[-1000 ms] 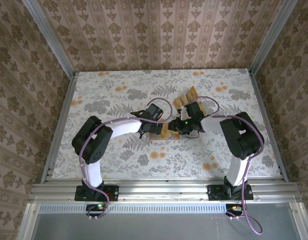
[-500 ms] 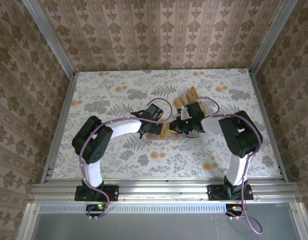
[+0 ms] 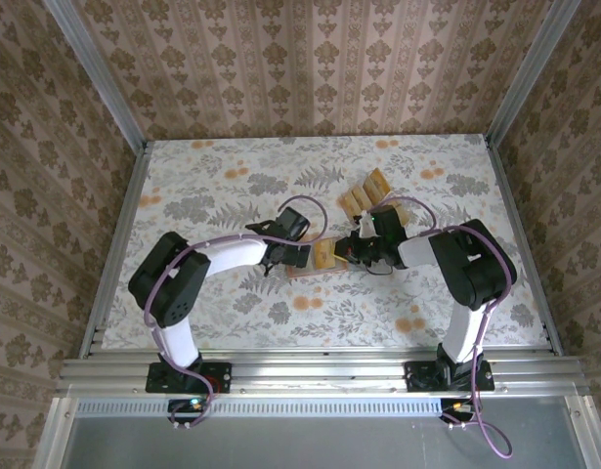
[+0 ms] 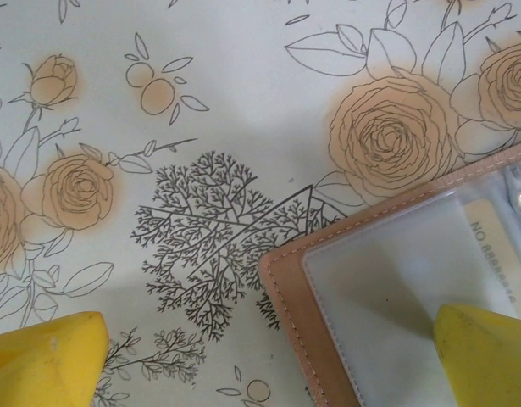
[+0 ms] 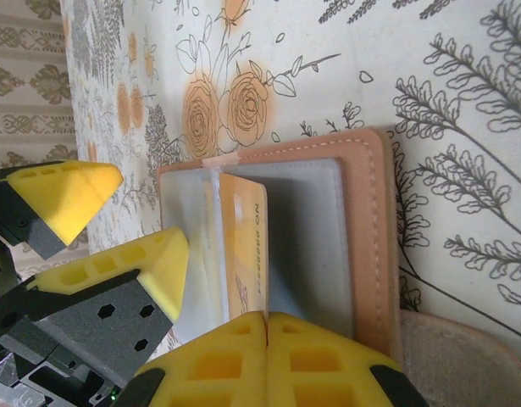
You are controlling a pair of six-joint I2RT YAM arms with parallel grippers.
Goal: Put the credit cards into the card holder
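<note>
Card holder (image 5: pixel 366 237) lies open mid-frame in the right wrist view, a credit card (image 5: pixel 243 246) along its fold, and the right gripper (image 5: pixel 267 322) is pressed closed at the card's lower end, bottom centre. With the left gripper (image 4: pixel 268 352) spread wide over the card holder and pinning nothing, a push could skid it or buckle the credit card.

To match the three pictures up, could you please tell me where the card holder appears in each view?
Top external: the card holder near the picture's middle, just below centre.
Left wrist: its corner at the lower right.
Right wrist: centre, lying open.
Shared landmark: the credit card on its inner face.
</note>
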